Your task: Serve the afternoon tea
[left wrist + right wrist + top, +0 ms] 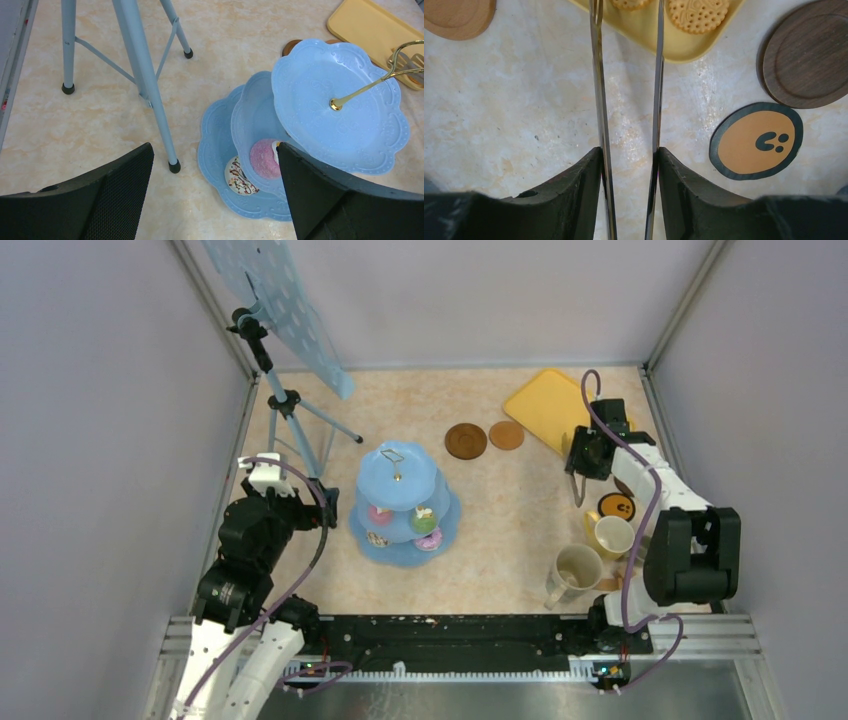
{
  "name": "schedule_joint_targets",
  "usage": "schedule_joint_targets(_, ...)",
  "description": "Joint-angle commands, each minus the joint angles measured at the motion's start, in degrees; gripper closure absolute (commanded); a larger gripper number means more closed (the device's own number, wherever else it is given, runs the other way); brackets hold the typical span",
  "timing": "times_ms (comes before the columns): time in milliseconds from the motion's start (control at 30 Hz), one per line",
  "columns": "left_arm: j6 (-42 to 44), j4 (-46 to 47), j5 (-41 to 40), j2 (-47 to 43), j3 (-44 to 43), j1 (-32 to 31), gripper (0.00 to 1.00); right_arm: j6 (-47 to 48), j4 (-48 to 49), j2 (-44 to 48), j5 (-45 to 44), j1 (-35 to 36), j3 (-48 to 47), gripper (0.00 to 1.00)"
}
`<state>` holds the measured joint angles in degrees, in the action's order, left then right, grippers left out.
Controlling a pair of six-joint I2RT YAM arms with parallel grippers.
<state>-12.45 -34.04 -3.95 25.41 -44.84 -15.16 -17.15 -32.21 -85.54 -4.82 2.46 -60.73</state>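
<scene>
Currently right gripper (629,150) is clamped about halfway shut on the metal tongs (598,75), fingers pressing both blades from outside. The tong tips reach over the yellow tray's (674,47) near rim at 12 o'clock in the wrist view. Two orange biscuits (696,12) lie on that tray, one beside each tip; whether a tip touches a biscuit, cannot tell.

Left gripper (214,147) has its jaws wide apart and holds nothing. It hangs at 9 o'clock of the blue tiered stand (405,540).

On the stand, a pink donut (264,159) sits on the middle tier and a white sprinkled donut (239,177) on the bottom tier.

Yellow mug (612,536) and beige mug (575,570) stand at 4 o'clock of the stand, near the right arm's base. An orange coaster (617,507) lies just at 12 o'clock of the yellow mug. Two brown coasters (466,440) lie at 1 o'clock of the stand, beside the tray.
</scene>
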Motion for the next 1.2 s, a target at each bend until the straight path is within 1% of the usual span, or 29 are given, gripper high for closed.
schedule_joint_targets(0, 0.30, 2.56, -0.36, 0.55, 0.06, 0.02, 0.01, 0.06, 2.75, 2.16, -0.69, -0.17, -0.24, 0.60)
schedule_joint_targets(133, 0.32, 2.58, -0.30, 0.83, 0.06, 0.04, 0.01, 0.03, 3.05, 3.97, -1.00, -0.17, -1.95, 0.70)
schedule_joint_targets(267, 0.32, 2.56, -0.19, 1.13, 0.00, 0.17, 0.01, 0.32, 2.99, 6.59, -1.87, -0.20, -4.23, 0.75)
schedule_joint_targets(333, 0.27, 2.46, -0.19, 1.24, 0.01, 0.36, 0.01, 0.68, 3.79, 8.91, -0.13, -0.22, -4.63, 0.75)
schedule_joint_targets(400, 0.17, 2.34, -0.33, 1.41, -0.19, 0.62, 0.01, 1.22, 3.99, 11.13, 4.08, -0.14, -5.18, 0.76)
schedule_joint_targets(533, -0.20, 2.05, -0.58, 1.67, -0.40, 1.61, 0.01, 1.62, 3.54, 15.98, 16.12, 0.51, -6.44, 0.78)
schedule_joint_targets(600, -0.29, 1.89, -0.54, 1.90, -0.46, 2.40, 0.01, 1.61, 4.15, 18.25, 22.89, 3.92, -7.45, 0.78)
schedule_joint_targets(667, -0.47, 1.78, -0.49, 1.99, -0.63, 3.14, 0.01, 1.82, 3.82, 19.08, 26.51, 10.39, -9.27, 0.78)
schedule_joint_targets(733, -0.47, 1.72, -0.31, 1.98, -0.65, 3.98, 0.01, 1.89, 3.30, 19.92, 25.04, 17.52, -10.77, 0.77)
schedule_joint_targets(800, -0.47, 1.78, -0.12, 1.91, -0.63, 4.90, 0.01, 1.18, 3.50, 20.42, 24.26, 22.99, -11.69, 0.77)
schedule_joint_targets(900, -0.52, 1.57, 0.06, 1.92, -0.84, 5.80, 0.01, 0.08, 4.13, 20.58, 24.99, 28.97, -12.44, 0.77)
schedule_joint_targets(1000, -0.69, 1.11, 0.12, 1.97, -1.11, 6.18, 0.01, 0.12, 3.57, 20.56, 23.96, 33.23, -13.04, 0.77)
schedule_joint_targets(1167, -0.57, 0.91, 1.16, 2.43, -1.45, 6.54, 0.01, -0.80, 4.85, 20.28, 26.05, 35.50, -11.85, 0.75)
